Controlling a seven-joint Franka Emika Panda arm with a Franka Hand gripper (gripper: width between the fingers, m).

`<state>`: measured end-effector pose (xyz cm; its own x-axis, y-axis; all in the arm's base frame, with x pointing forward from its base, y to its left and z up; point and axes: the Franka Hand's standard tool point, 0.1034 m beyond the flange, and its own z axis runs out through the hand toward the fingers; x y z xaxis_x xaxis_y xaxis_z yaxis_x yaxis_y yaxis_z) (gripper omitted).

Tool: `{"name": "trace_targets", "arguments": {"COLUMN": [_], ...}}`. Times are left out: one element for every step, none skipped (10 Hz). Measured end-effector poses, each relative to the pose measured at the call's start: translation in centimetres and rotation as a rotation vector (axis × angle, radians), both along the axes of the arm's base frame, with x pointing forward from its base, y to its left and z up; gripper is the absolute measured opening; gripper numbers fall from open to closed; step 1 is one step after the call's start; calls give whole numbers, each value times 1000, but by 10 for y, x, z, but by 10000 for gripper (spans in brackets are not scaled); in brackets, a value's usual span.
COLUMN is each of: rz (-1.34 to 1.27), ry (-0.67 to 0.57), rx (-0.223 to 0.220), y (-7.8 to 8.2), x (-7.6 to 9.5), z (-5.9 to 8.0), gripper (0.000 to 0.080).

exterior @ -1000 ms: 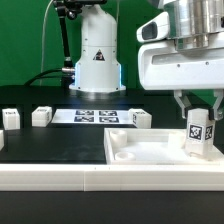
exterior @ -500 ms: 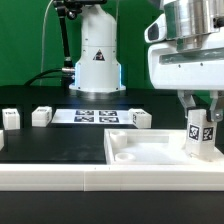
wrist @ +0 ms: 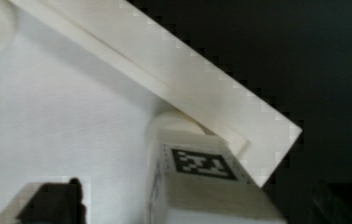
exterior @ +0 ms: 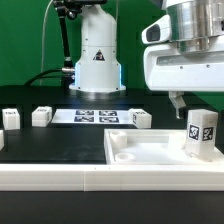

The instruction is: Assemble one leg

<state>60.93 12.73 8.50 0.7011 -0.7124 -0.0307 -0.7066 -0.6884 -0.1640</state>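
Standing upright, the leg [exterior: 203, 134] sits inside the tray [exterior: 150, 150], in the corner at about 3 o'clock in the exterior view, with its tagged face toward that camera. I read it as a smooth white plastic post, taller than wide. My gripper [exterior: 200, 104] hangs just above it at 12 o'clock, jaws spread and touching nothing. Only the wrist view shows both dark fingers [wrist: 48, 203] flanking the post with a gap on either side, and the tray's raised rim [wrist: 191, 80] running just beside it. Only the exterior view shows three small white blocks [exterior: 42, 116] and the marker board [exterior: 95, 115] on the black table [exterior: 60, 145], around 10 to 11 o'clock of the tray.
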Motion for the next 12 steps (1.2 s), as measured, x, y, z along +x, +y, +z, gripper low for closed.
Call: {"name": "trace_targets", "arguments": {"rz": [120, 265, 356, 430, 540, 620, 719, 771, 839, 889, 950, 992], "ry": [-9, -24, -28, -28, -37, -37, -47, -53, -61, -68, -77, -81], "rx": [-23, -53, -69, -82, -104, -117, -127, -132, -138, -143, -148, -151], "y": [3, 5, 4, 4, 4, 4, 1, -4, -8, -10, -12, -12], "x": [-2, -3, -4, -5, -5, -5, -3, -2, -1, 0, 2, 1], "z": [-1, -2, -3, -4, -4, -3, -3, -3, -2, -2, -1, -1], "gripper": [648, 649, 649, 649, 649, 649, 649, 649, 649, 649, 649, 649]}}
